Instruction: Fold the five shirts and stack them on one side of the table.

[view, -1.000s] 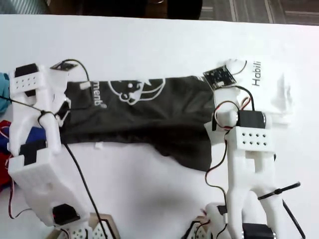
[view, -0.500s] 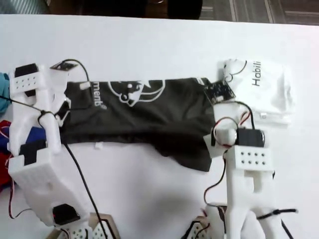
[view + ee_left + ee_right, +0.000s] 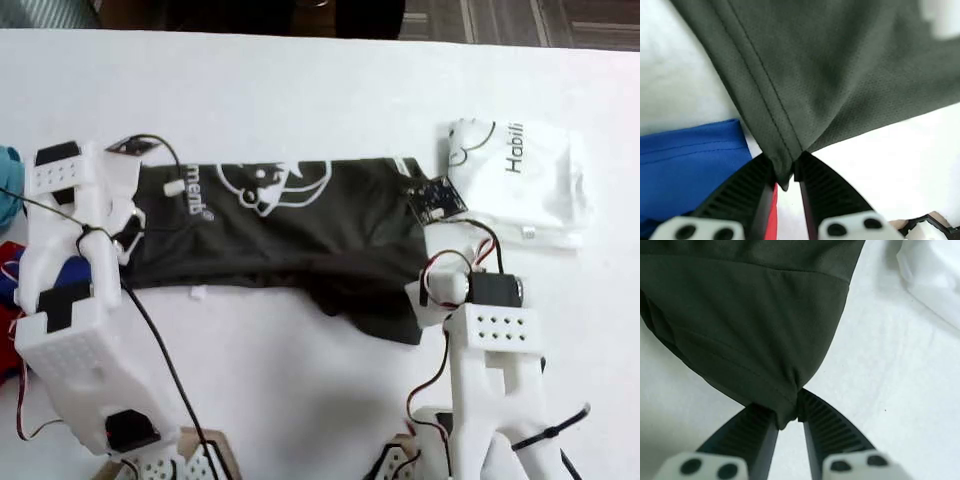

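Limp, dark shirt (image 3: 290, 230) is pinched at stitched edges by left gripper (image 3: 785, 171) and right gripper (image 3: 788, 414); sag is expected between grips.

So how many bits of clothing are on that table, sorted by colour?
Dark shirt: 1
White shirt: 1
Blue cloth: 1
Red cloth: 1
Teal cloth: 1
Total: 5
The last three show only as edges, so I can't confirm they are shirts.
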You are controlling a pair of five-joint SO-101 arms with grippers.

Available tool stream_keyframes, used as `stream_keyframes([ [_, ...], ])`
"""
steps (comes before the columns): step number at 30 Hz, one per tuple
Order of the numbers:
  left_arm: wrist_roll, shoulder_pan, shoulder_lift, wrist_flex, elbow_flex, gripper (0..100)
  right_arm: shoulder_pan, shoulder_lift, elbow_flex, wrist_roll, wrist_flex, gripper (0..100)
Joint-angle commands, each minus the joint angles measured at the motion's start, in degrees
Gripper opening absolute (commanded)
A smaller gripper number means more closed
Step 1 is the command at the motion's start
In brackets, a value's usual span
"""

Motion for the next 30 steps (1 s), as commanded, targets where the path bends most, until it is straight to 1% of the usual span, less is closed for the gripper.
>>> stream_keyframes([
  [1, 0.00, -0.53, -3.43, 1.85, -2.95, 3, 0.66, -1.89, -3.96, 0.09, 0.92, 2.0],
  [5, -0.44, -0.62, -3.34, 4.75, -6.11, 3, 0.66, -1.89, -7.56, -0.09, 5.67, 2.0],
  [8, -0.53, -1.32, -2.90, 4.48, -6.02, 3, 0.66, -1.89, -7.38, 0.00, 6.64, 2.0],
  [12, -0.53, -2.02, -2.90, 2.46, -3.74, 3, 0.48, -1.89, -3.96, 0.00, 5.58, 2.0],
  [18, -0.53, -1.85, -2.90, -0.88, -0.57, 3, 0.66, -1.89, 0.97, 0.00, 0.22, 2.0],
  [24, -0.53, -1.85, -2.90, -0.53, -0.92, 3, 0.40, -1.36, 0.97, 0.35, -0.13, 3.3],
  [26, -0.53, -1.85, -2.90, -0.35, -0.92, 8, 0.40, -1.36, 0.97, 0.35, 1.19, 7.4],
  [30, -0.44, -1.93, -3.43, 0.79, -1.54, 23, 0.31, -1.89, 0.44, 0.35, 2.51, 16.1],
])
